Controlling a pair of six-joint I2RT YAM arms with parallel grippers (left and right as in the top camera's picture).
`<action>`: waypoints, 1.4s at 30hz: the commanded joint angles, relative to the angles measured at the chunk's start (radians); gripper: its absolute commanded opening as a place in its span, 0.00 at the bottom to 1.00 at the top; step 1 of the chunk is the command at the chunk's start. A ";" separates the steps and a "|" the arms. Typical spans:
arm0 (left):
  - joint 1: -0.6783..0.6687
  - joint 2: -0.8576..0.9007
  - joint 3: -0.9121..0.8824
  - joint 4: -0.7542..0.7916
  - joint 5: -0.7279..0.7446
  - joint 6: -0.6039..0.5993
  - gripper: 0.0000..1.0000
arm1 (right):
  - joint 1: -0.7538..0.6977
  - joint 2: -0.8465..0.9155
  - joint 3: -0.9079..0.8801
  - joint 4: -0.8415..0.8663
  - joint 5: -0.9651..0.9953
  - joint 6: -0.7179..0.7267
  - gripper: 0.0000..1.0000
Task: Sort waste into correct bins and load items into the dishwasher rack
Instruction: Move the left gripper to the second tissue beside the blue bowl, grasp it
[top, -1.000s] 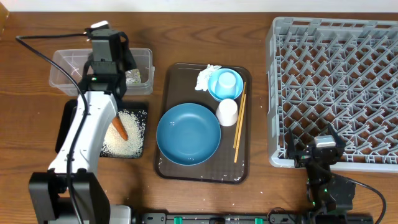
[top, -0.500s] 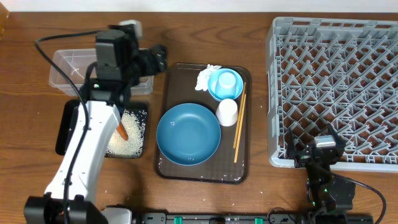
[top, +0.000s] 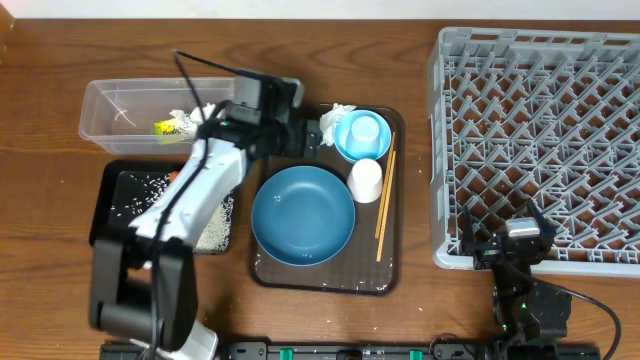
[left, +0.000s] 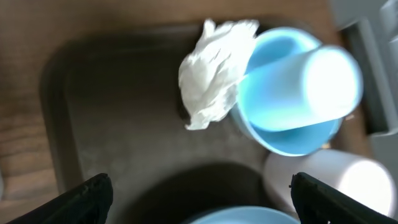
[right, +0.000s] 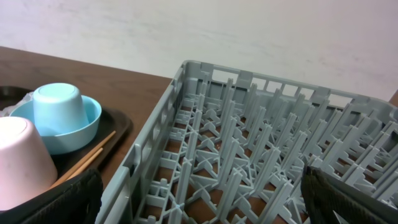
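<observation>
The left gripper (top: 311, 138) hangs over the upper left part of the brown tray (top: 395, 250). Its jaws are spread wide, with nothing between them. Just ahead of it lies the tissue (left: 214, 68), crumpled and leaning against the rim of the bowl (top: 343, 148). A blue cup (right: 56, 102) sits upside down inside the bowl. The white cup (top: 366, 180) stands just beside the bowl and near the dish (top: 303, 215), which fills the tray's lower left. The chopsticks (top: 384, 195) lie along the tray's right side.

To the left, the tub (top: 110, 100) holds the wrapper (top: 168, 127). A white scrap beside it is partly behind the arm and may be more tissue. The black tray (top: 100, 205) carries the rice (top: 205, 225). An orange sliver shows at the arm's edge there.

The rack (top: 540, 120) stands well right of the brown tray. The right gripper (right: 202, 199) sits at the rack's near edge, jaws wide and empty.
</observation>
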 joint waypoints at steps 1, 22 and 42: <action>-0.013 0.048 0.000 0.010 -0.064 0.061 0.93 | 0.014 0.000 -0.002 -0.004 0.011 -0.010 0.99; -0.042 0.208 0.000 0.158 -0.164 0.125 0.86 | 0.014 0.000 -0.002 -0.004 0.011 -0.011 0.99; -0.061 0.248 0.000 0.194 -0.150 0.116 0.83 | 0.014 0.000 -0.002 -0.004 0.011 -0.010 0.99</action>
